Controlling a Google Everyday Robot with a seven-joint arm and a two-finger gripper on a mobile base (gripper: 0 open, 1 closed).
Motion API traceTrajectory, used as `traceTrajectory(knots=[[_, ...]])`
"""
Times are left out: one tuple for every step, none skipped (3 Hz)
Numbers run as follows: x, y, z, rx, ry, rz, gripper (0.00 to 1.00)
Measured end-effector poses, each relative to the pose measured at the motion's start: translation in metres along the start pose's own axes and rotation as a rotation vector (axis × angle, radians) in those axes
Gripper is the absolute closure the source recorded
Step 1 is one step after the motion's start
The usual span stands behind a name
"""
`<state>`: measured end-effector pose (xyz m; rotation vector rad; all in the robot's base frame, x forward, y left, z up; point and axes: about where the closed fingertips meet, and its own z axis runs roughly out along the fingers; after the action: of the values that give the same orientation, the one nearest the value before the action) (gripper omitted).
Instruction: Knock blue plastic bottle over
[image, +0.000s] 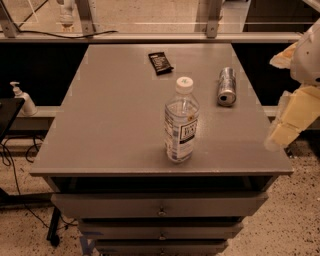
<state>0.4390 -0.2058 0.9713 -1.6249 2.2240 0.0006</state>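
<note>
The blue plastic bottle (181, 121) stands upright near the front middle of the grey table (110, 125). It is clear and ribbed, with a white cap and a dark blue-and-white label. My gripper (287, 122) is at the right edge of the view, beside the table's right front corner and well apart from the bottle. It is pale and partly cut off by the frame edge.
A silver can (226, 86) lies on its side at the right rear of the table. A dark flat packet (160, 63) lies at the rear middle. A small white pump bottle (22, 99) stands on a ledge at the left. Drawers (160, 207) sit below the tabletop.
</note>
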Motion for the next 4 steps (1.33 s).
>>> traceTrajectory(knots=[[-0.008, 0.012, 0.009, -0.037, -0.107, 0.059, 0.00], [-0.027, 0.028, 0.026, -0.091, -0.251, 0.108, 0.00], [-0.074, 0.052, 0.051, -0.151, -0.476, 0.111, 0.00], [-0.111, 0.060, 0.064, -0.180, -0.614, 0.099, 0.00]])
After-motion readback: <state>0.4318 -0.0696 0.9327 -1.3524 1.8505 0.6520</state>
